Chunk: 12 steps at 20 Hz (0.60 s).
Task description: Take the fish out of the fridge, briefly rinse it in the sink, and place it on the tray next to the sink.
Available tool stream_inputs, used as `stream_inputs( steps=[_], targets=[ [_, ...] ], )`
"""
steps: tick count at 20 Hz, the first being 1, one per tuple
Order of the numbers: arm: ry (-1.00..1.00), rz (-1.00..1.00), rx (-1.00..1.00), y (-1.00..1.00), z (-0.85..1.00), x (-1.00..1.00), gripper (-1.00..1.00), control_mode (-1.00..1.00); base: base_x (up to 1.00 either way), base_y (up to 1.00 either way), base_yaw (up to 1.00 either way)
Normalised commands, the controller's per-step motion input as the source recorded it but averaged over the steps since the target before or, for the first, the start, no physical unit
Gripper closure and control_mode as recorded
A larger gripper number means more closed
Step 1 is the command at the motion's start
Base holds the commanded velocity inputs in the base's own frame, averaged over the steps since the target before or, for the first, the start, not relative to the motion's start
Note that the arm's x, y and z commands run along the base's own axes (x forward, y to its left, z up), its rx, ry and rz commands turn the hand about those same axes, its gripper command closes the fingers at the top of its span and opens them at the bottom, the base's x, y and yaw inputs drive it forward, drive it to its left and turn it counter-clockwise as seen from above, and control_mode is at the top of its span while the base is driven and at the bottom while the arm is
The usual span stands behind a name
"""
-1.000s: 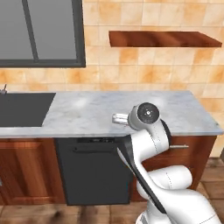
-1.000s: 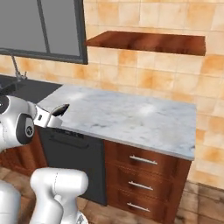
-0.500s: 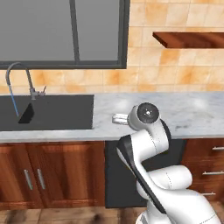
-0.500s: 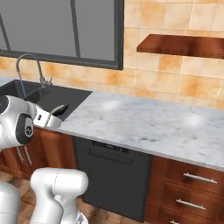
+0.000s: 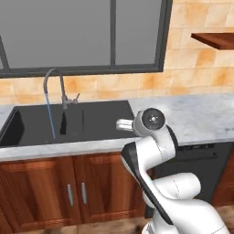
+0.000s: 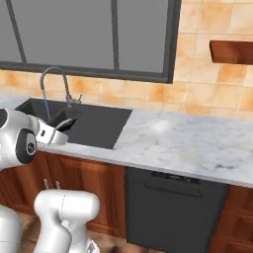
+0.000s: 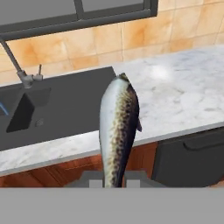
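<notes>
1. One fish (image 7: 117, 131) is seen pinched between the claw's (image 7: 114, 180) narrow jaws, its speckled body extending straight out past the fingertips, pale flank to the left.
2. From the right base camera, the claw (image 6: 63, 127) is found beside the front edge of the sink (image 6: 94, 126), with the fish (image 6: 66, 123) projecting from it as a small dark sliver.
3. Beyond the claw, the sink (image 7: 57, 111) and its curved faucet (image 7: 19, 70) are seen; marble counter (image 7: 183, 94) lies to the claw's right.

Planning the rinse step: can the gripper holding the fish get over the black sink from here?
Probably yes: the gripper, shut on the slim speckled dark fish, hangs near the black double-basin sink with nothing between them.
</notes>
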Motion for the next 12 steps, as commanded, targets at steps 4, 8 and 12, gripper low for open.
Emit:
stream_inputs(
  steps=[4,8,12],
  targets=[
    [0.0,0.0,0.0,0.0,0.0,0.0,1.0,1.0,0.38,1.0,-0.32],
    [0.0,0.0,0.0,0.0,0.0,0.0,1.0,1.0,0.37,1.0,-0.36],
    [0.0,0.0,0.0,0.0,0.0,0.0,1.0,1.0,0.34,0.62,-0.26]
  ],
)
